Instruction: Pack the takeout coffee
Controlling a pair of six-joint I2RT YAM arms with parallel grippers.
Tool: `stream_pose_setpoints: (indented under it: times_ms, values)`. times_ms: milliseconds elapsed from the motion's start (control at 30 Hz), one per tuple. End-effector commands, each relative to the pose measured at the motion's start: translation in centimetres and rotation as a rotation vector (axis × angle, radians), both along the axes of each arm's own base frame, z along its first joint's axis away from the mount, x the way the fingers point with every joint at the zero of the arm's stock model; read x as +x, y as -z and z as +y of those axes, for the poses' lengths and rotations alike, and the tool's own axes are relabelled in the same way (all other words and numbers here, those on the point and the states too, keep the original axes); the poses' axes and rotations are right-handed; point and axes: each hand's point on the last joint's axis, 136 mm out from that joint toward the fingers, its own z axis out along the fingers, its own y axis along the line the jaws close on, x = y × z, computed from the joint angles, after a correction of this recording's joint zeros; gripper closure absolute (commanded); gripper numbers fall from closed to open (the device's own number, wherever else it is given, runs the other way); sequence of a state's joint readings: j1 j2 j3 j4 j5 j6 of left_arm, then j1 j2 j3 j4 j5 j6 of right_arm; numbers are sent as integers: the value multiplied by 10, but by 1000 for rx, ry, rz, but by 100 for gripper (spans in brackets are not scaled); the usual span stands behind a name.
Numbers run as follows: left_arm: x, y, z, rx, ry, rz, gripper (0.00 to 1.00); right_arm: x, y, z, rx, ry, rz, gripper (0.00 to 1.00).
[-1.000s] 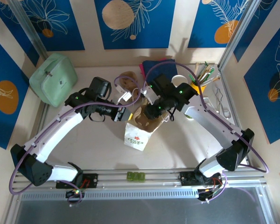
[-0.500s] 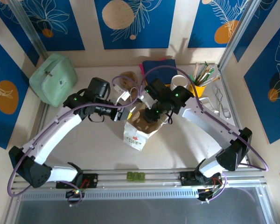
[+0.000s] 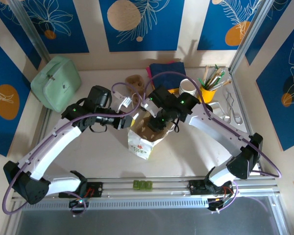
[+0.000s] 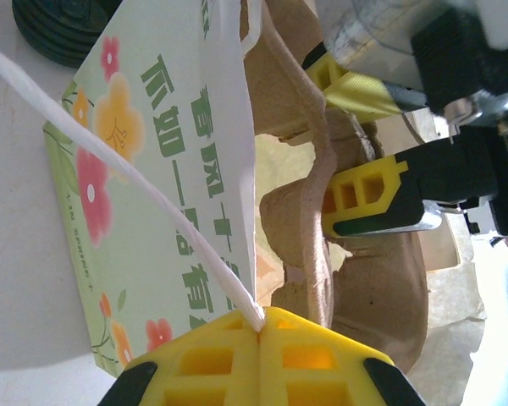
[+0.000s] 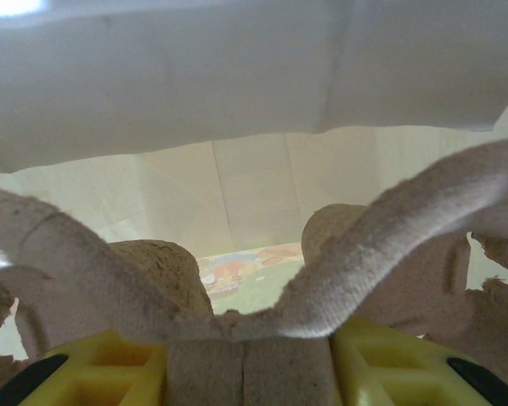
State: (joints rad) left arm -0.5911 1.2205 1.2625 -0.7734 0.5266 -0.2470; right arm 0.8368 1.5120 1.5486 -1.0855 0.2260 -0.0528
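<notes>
Standing mid-table, bag [image 3: 143,139] is held at the mouth by left gripper [image 4: 261,326], pinched tight on its handle [image 4: 135,169]. Right gripper [image 5: 245,368], part closed, clamps carrier [image 4: 356,279] in the bag mouth. A snagged edge could tip the bag or pull the handle free. Cup [image 3: 187,88] stands near the back, well apart, with its long axis vertical and rim up.

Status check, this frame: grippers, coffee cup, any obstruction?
Left gripper shut on bag handle. Right gripper part closed on cup carrier at paper bag mouth. Takeout cup stands apart at the back, untouched.
</notes>
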Motion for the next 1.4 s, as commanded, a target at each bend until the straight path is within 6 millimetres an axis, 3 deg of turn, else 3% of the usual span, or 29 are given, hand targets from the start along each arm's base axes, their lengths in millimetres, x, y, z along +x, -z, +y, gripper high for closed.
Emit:
stream_pose_setpoints:
  times_ms: [0, 367, 1367]
  values:
    - [-2, -2, 0, -27, 2, 10, 100, -1, 5, 6, -29, -43, 10, 61]
    - [-4, 0, -4, -34, 28, 32, 100, 12, 21, 14, -92, -63, -9, 60]
    - [-6, 0, 7, -3, -19, 22, 100, 9, 55, 20, -85, -118, 9, 57]
